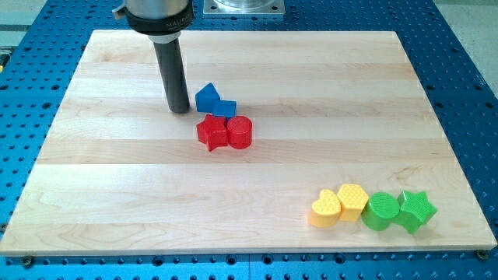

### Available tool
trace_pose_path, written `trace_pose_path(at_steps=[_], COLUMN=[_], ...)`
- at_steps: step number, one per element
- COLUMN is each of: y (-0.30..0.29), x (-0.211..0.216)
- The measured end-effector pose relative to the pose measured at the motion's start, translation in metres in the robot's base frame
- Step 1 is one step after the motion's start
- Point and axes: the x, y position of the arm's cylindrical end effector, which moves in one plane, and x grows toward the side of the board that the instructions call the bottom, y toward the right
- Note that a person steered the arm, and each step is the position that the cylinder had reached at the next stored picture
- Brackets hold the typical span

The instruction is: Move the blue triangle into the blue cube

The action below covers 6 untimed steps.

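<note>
The blue triangle (207,98) sits on the wooden board (117,194) above the view's middle. The small blue cube (226,108) touches it on its right side. My tip (180,110) rests on the board just left of the blue triangle, with a small gap between them. The dark rod rises from the tip toward the view's top.
A red star (211,132) and a red cylinder (240,131) lie side by side directly below the blue pair. At the view's bottom right stand a yellow heart (326,208), a second yellow block (352,201), a green cylinder (382,211) and a green star (415,209).
</note>
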Motion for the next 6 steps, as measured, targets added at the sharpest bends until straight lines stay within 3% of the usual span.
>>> trace_pose_path(at_steps=[1,2,4,5,6], y=[0.026,0.067,0.041,0.026,-0.005], x=[-0.043,-0.041,0.002,-0.016,0.002])
